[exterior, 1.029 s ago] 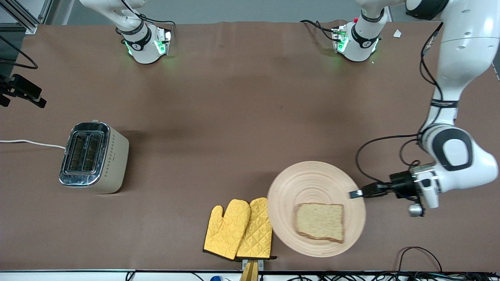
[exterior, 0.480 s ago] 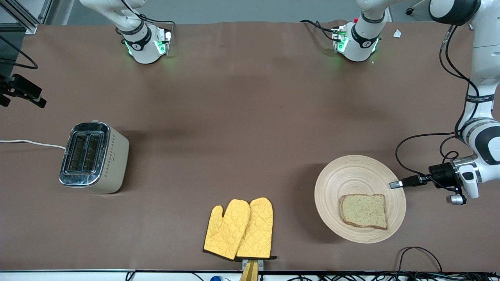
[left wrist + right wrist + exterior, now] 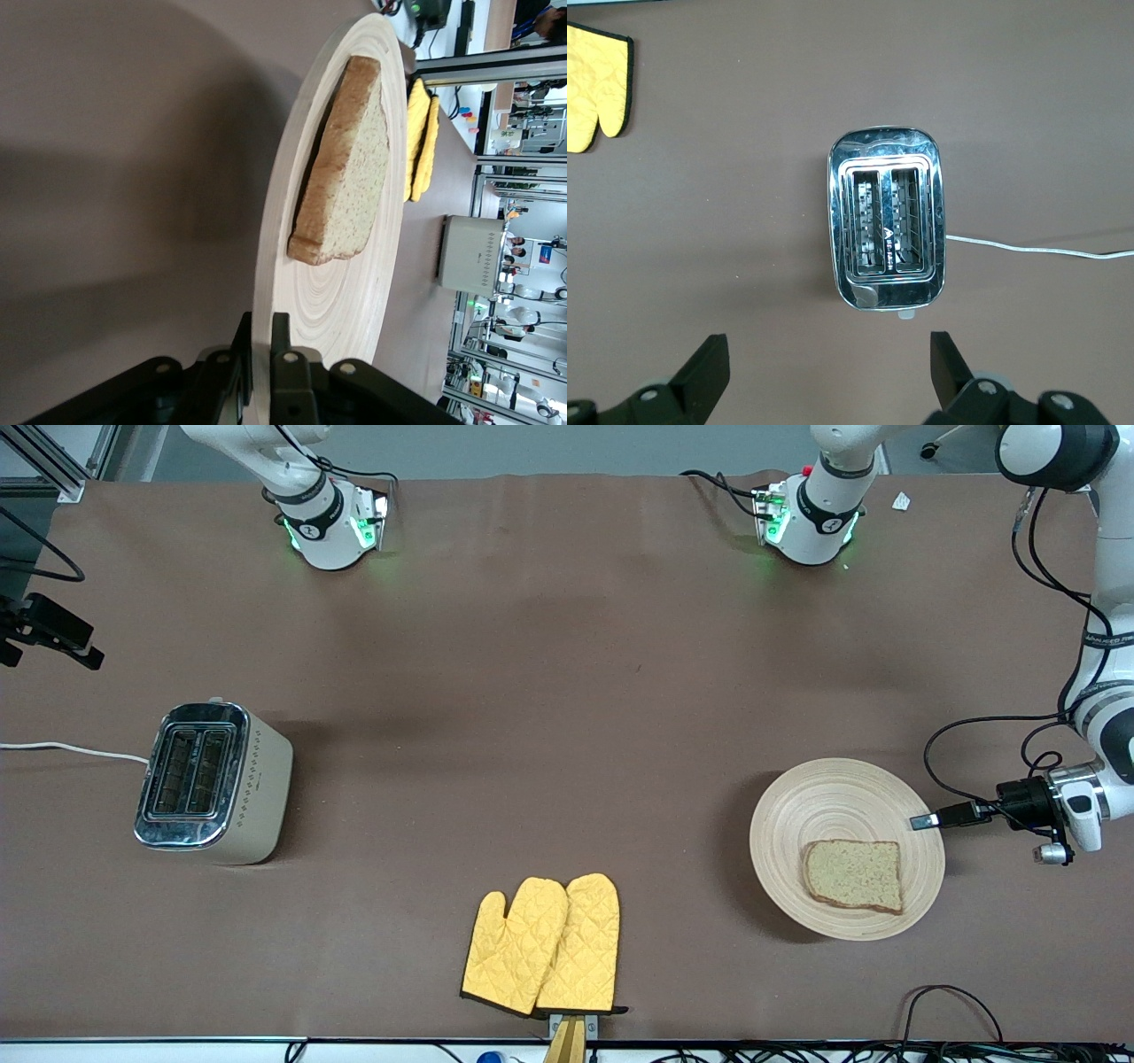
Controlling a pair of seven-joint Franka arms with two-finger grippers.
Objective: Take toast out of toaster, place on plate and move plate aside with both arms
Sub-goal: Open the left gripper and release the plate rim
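Note:
The round pale wooden plate (image 3: 833,815) is at the left arm's end of the table, casting a shadow on the cloth beside it. The toast (image 3: 855,875) lies on the part of the plate nearest the front camera. My left gripper (image 3: 924,821) is shut on the plate's rim. In the left wrist view the rim (image 3: 266,292) sits between the two fingers of the gripper (image 3: 261,350), with the toast (image 3: 354,177) lying flat farther along. My right gripper (image 3: 828,359) is open and empty, high over the toaster (image 3: 888,228). Its fingers show at the left edge of the front view.
A chrome and cream toaster (image 3: 213,781) with empty slots stands at the right arm's end, its white cord (image 3: 71,749) running off the table. Two yellow quilted oven mitts (image 3: 542,945) lie near the front edge. Black cables (image 3: 952,996) loop near the plate.
My left gripper has carried the plate with the toast away from the mitts toward the left arm's end of the table, and slightly farther from the front camera. The toaster and mitts have not moved.

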